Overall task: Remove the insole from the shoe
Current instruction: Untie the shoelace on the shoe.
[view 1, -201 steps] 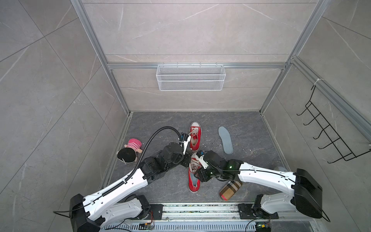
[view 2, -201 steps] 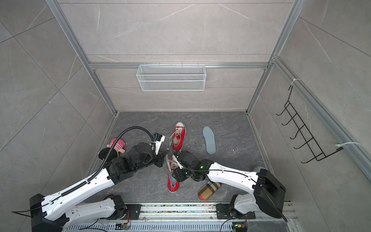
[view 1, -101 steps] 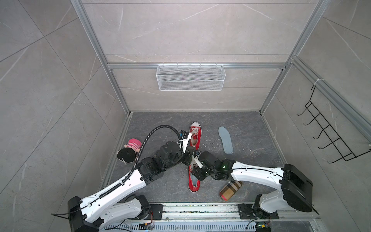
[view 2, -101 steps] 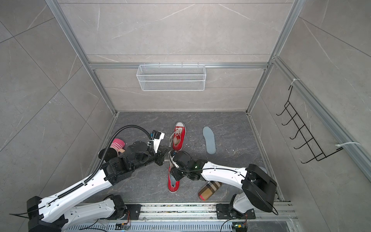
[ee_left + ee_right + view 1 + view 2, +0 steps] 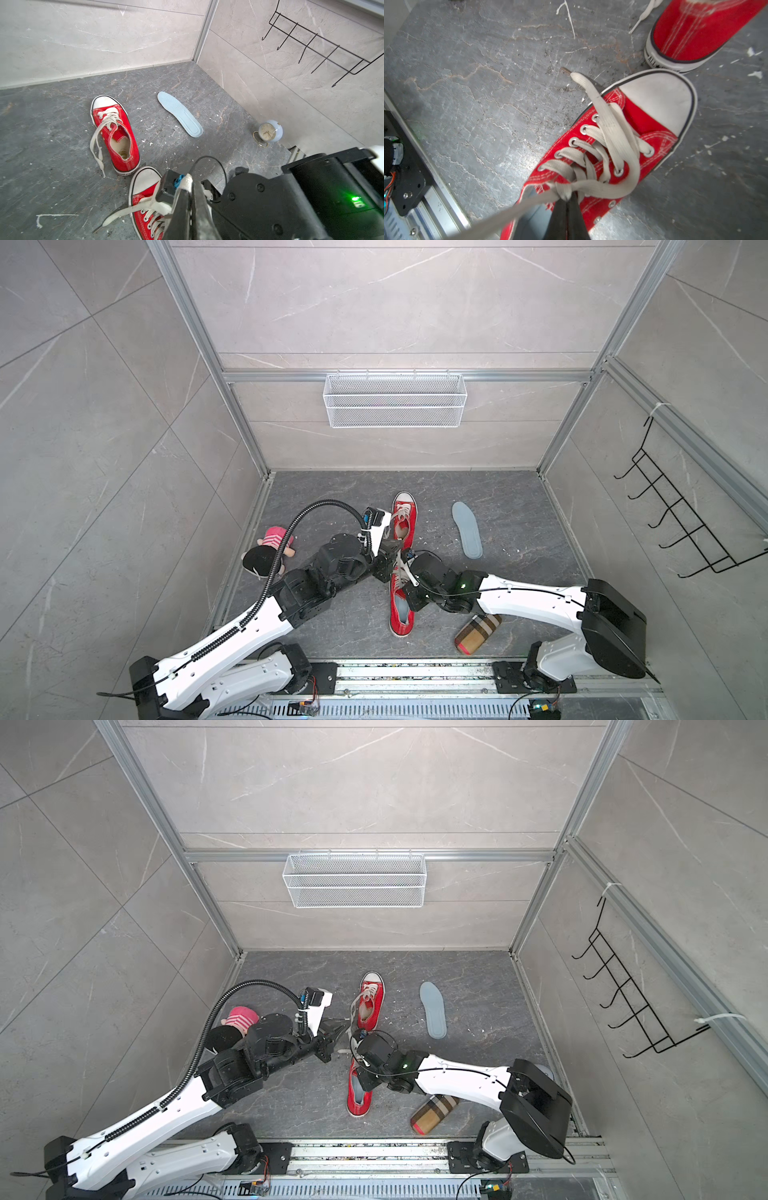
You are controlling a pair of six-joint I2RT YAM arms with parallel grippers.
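Two red sneakers lie toe to heel on the grey floor. The far shoe [image 5: 404,518] is empty, and a loose pale blue insole [image 5: 467,529] lies flat to its right. The near shoe [image 5: 401,616] holds a blue-grey insole [image 5: 533,218] inside. My right gripper [image 5: 566,199] hangs over that shoe's tongue, shut on its white shoelace [image 5: 610,133]. My left gripper [image 5: 190,185] sits above the near shoe's toe [image 5: 145,180]. Its jaws are pressed almost together on a white lace end [image 5: 188,180]. The two arms' wrists nearly touch above the shoe.
A plush doll [image 5: 270,547] lies at the left wall, a plaid roll [image 5: 478,632] near the front right under my right arm. A small alarm clock [image 5: 270,131] stands by the right wall. A wire basket [image 5: 395,400] and a hook rack [image 5: 681,526] hang on the walls.
My right gripper has stayed over the near shoe and its jaws have closed on the lace. My left gripper has risen a little.
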